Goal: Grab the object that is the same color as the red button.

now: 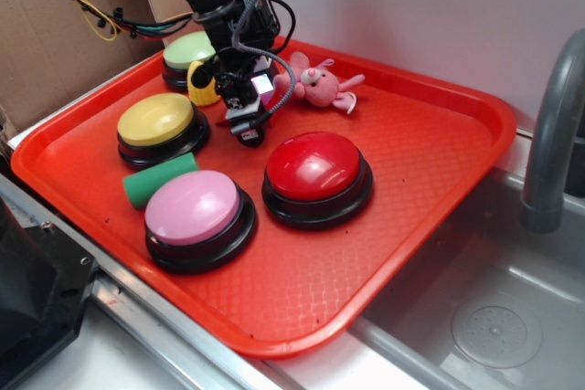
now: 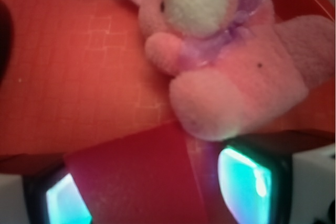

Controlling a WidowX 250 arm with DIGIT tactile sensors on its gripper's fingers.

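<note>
Gripper (image 2: pixel 142 192) pads open around red wedge block (image 2: pixel 136 177).

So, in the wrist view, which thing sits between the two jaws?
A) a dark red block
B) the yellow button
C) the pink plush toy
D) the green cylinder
A: the wrist view shows the red block lying between the two jaws, while the pink plush toy lies just beyond it on the orange tray; the jaws are open, not closed on the block.
</note>
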